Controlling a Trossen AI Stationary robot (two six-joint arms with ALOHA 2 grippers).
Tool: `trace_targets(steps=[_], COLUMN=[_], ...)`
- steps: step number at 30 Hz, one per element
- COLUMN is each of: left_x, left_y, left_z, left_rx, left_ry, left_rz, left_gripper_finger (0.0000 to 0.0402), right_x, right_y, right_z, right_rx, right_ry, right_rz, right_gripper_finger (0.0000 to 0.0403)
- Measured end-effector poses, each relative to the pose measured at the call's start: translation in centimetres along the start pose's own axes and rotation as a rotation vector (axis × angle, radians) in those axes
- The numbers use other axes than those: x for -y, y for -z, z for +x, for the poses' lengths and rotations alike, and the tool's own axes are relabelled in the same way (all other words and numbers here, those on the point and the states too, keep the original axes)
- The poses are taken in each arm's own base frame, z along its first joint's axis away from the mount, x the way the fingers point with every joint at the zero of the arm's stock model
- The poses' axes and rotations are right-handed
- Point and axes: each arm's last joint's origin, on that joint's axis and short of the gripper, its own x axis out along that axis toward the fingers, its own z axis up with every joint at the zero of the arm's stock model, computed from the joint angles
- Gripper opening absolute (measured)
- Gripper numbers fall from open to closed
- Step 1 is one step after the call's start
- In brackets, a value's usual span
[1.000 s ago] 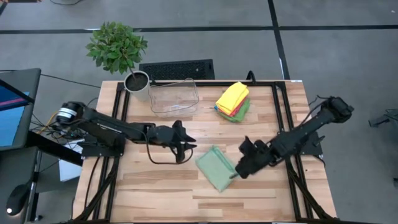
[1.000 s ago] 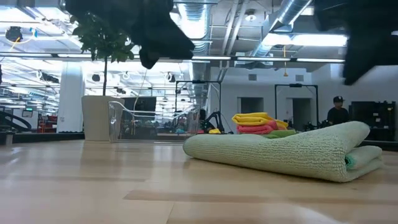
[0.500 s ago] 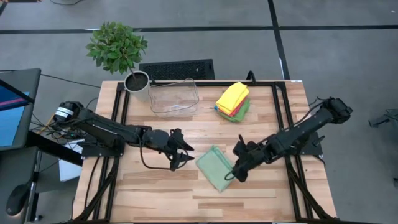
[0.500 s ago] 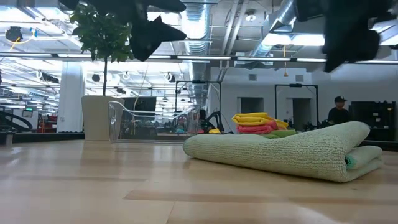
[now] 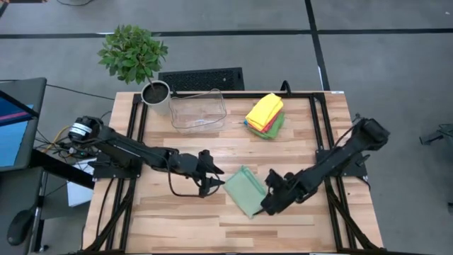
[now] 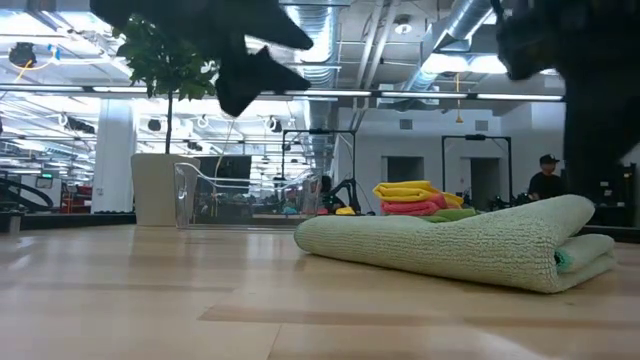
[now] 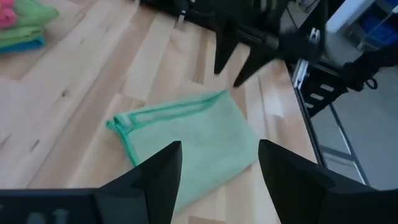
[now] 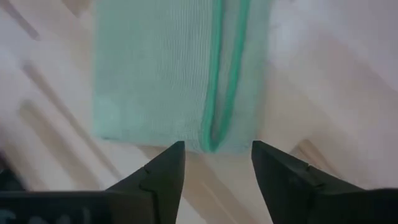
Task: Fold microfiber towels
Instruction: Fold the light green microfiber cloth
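The right hand [image 5: 267, 200] hangs with its fingers spread and empty just beside the lower right edge of the folded pale sage green microfiber towel [image 5: 245, 190]. In its own wrist view the towel's doubled, darker green hem [image 8: 222, 74] runs straight away from between the fingers. The left hand [image 5: 216, 182] hovers just off the towel's opposite, upper left edge, fingers also spread and holding nothing. The towel therefore lies flat on the wooden tabletop [image 5: 177, 219] between the two hands, its long axis running diagonally from upper left to lower right in the high view. Both hands stand about equally close, the right perhaps slightly nearer to a hem it could pinch. Any next fold or pick-up, I judge, depends on which short end gets taken.

Farther back sits the stack of folded yellow, pink and green microfiber towels [image 5: 265, 114], well apart from both hands. To the left of that stand the clear plastic bin [image 5: 197, 111] and the potted green plant [image 5: 134, 54].

Compared with a second ago, both hands have opened wider. The right hand has dropped lower along the towel's edge, and the left has slid closer to the towel. The towel itself has not moved.
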Motion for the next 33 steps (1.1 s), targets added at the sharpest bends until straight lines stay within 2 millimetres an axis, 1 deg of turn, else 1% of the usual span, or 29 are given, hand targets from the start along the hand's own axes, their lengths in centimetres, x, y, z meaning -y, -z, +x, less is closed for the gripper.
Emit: trace_targets(steps=[3, 5, 9, 10, 12, 14, 17, 21, 23, 26, 28, 31, 33], left_x=[-0.1, -0.2, -0.5, -0.6, -0.8, -0.9, -1.4, -1.9, -2.7, -4.4, -5.1, -5.1, -4.8], left_y=[0.4, 0.8, 1.8, 2.0, 2.5, 2.8, 3.1, 2.9, 3.0, 3.1, 2.8, 2.3, 1.7], left_z=[0.9, 1.2, 2.4, 2.7, 3.2, 3.8, 4.6, 6.2, 6.8, 8.1, 9.2, 10.5, 11.2], left_rx=[0.002, -0.005, -0.035, -0.039, -0.050, -0.022, 0.005, 0.078, 0.087, 0.058, 0.046, 0.015, -0.004], left_ry=[-0.005, -0.009, -0.023, -0.025, -0.046, -0.052, -0.069, 0.076, 0.089, 0.030, 0.001, -0.021, -0.066], left_rz=[-0.008, -0.007, -0.006, -0.009, -0.005, 0.005, 0.031, 0.087, 0.105, 0.132, 0.157, 0.213, 0.270], left_gripper_finger=[0.0206, 0.0206, 0.0206, 0.0206, 0.0206, 0.0206, 0.0206, 0.0206, 0.0202, 0.0191, 0.0183, 0.0173, 0.0168], right_x=[-0.5, -1.1, -1.2, -1.2, -1.2, -1.1, -0.4, 0.6, 1.1, 1.4, 1.4, 1.7, 2.0], right_y=[0.8, 0.9, 1.6, 1.8, 2.3, 2.6, 3.4, 3.7, 3.4, 2.7, 2.1, 0.8, -0.3], right_z=[2.3, 3.5, 5.4, 5.5, 5.4, 5.3, 4.2, 2.8, 2.4, 2.2, 2.3, 2.6, 2.8], right_rx=[-0.003, 0.009, -0.007, -0.009, -0.011, -0.017, -0.050, -0.036, -0.004, 0.010, 0.008, 0.016, 0.008], right_ry=[0.044, 0.035, 0.073, 0.081, 0.086, 0.101, 0.158, 0.235, 0.275, 0.296, 0.295, 0.308, 0.327], right_rz=[-0.007, -0.005, 0.011, 0.018, 0.026, 0.033, 0.035, 0.005, -0.015, -0.084, -0.135, -0.213, -0.229], right_gripper_finger=[0.0206, 0.0203, 0.0197, 0.0195, 0.0191, 0.0187, 0.0180, 0.0171, 0.0168, 0.0166, 0.0166, 0.0166, 0.0164])
